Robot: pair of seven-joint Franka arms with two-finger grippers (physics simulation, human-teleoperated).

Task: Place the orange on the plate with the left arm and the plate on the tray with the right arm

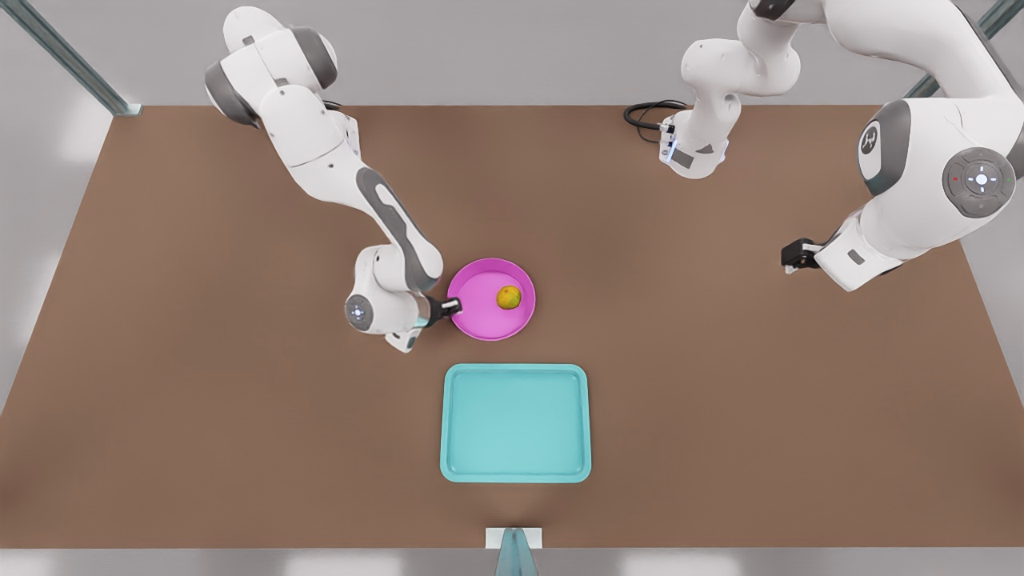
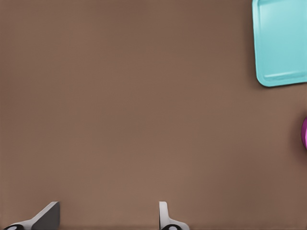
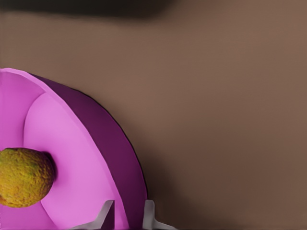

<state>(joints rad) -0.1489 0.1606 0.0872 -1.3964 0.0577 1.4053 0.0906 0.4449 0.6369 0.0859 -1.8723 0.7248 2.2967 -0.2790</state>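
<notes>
- two arms work over the brown counter [image 1: 200, 360]; going from the front view's left, the first arm reaches down to the pink plate.
- this is the right arm, because its wrist view looks at the plate and the orange from very close.
- the right hand [image 1: 453, 305] is at the plate's rim on the front view's left side. in the right wrist view one finger [image 3: 106, 213] is inside the rim and the other outside, nearly pressed together, pinching the rim.
- the plate [image 1: 480, 320] lies on the counter, just beside the tray's far edge but not on it.
- the orange [image 1: 509, 298] sits inside the plate, a little off its middle toward the front view's right. so i judge the first part of the task is done.
- the tray [image 1: 452, 424] lies flat and holds nothing; it is near the plate, toward the camera.
- at the front view's right, the left hand [image 1: 794, 254] waits well apart from the things. its fingers [image 2: 48, 215] are spread wide over bare counter.
- what can go wrong: the grip is on one edge only, so the plate may tilt when lifted, and the round orange could roll out.
- a thin rim can also slip between the fingers if the move is fast.
- if the plate is carried too low, it may hit the tray's raised rim and push the tray away.
</notes>
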